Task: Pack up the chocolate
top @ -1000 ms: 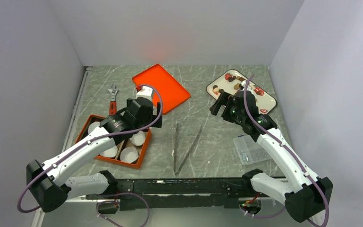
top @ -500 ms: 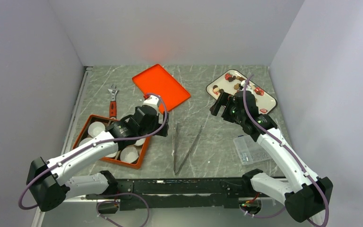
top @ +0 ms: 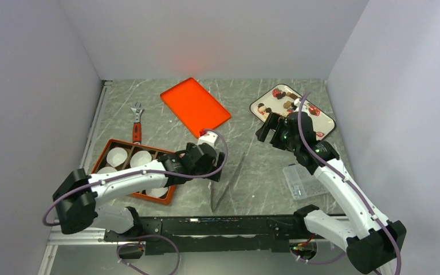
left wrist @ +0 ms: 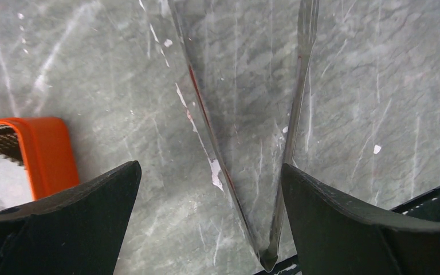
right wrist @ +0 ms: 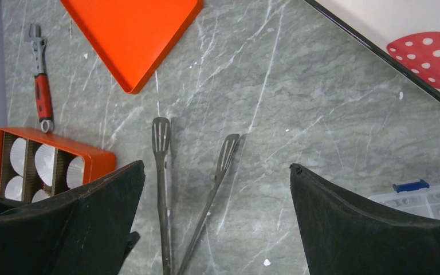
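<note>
The chocolate [top: 287, 105] lies as small brown pieces on the white strawberry-print tray [top: 321, 123] at the back right. It does not show in either wrist view, where only the tray's corner [right wrist: 378, 23] appears. My right gripper [top: 263, 130] [right wrist: 216, 165] hangs open and empty just left of that tray, above bare table. My left gripper [top: 213, 175] [left wrist: 209, 166] is open and low over the metal tongs [top: 224, 177] [left wrist: 206, 132] [right wrist: 161, 183]. Both tong arms run between its fingers near the hinge, and I cannot tell whether they touch.
An orange box [top: 171, 184] [left wrist: 43, 146] [right wrist: 94, 160] holding white paper cups sits front left. Its flat orange lid [top: 195, 106] [right wrist: 132, 34] lies at the back. A red-handled wrench [top: 137, 123] [right wrist: 40, 86] is at the left and a clear plastic case [top: 303, 180] [right wrist: 429, 200] near the right arm.
My left arm has swung right and down, from over the orange box to over the tongs. The right arm has barely moved. Both grippers stayed open.
</note>
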Tool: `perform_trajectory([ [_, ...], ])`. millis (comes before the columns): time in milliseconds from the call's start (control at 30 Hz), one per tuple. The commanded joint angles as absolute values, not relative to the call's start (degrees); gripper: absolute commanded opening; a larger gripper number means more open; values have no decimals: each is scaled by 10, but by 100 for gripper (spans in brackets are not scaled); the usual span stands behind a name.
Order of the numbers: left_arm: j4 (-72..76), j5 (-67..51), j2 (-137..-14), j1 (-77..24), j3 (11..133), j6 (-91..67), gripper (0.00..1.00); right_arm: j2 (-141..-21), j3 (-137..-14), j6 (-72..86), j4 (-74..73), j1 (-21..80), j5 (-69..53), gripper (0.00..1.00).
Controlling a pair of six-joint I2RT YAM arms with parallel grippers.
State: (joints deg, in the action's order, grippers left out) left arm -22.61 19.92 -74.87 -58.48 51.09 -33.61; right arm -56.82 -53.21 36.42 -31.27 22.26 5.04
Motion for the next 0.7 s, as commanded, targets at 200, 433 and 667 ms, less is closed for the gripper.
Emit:
perform_trajectory([
  [200, -179, 210, -829, -628, 515, -370, 99, -534, -515, 369, -331, 222, 65, 100],
  [433, -167, 199, -877, -650, 525, -373, 99, -519, -504, 379, -343, 222, 67, 100],
  [667, -126, 170, -904, -657, 501, -384, 99, -503, -500, 383, -352, 222, 71, 100],
])
